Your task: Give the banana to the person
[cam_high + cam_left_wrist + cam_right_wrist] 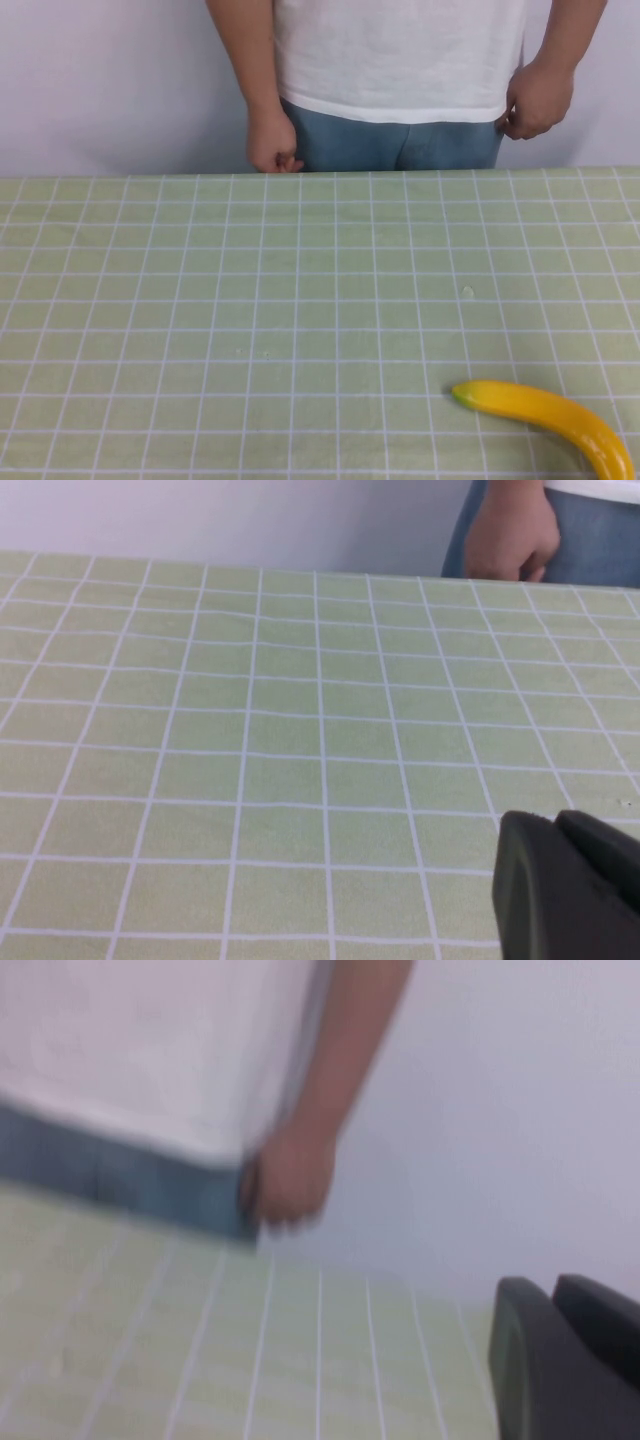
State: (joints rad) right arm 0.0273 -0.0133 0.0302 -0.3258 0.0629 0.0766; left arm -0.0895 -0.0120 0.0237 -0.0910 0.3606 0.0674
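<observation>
One banana [550,415] lay on the green checked worktop [250,300] at its near right corner, greenish tip pointing left. The person [400,60] stood behind the far edge, arms down. The left hand [570,890] and right hand [565,1360] showed only dark edges; opening unclear.

Left gripper [568,888], right gripper [568,1360] (matte black)

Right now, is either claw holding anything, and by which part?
Nothing is held. The glossy yellow plastic-looking banana lies untouched on the green checked tablecloth; left claw and right claw carry nothing.
</observation>
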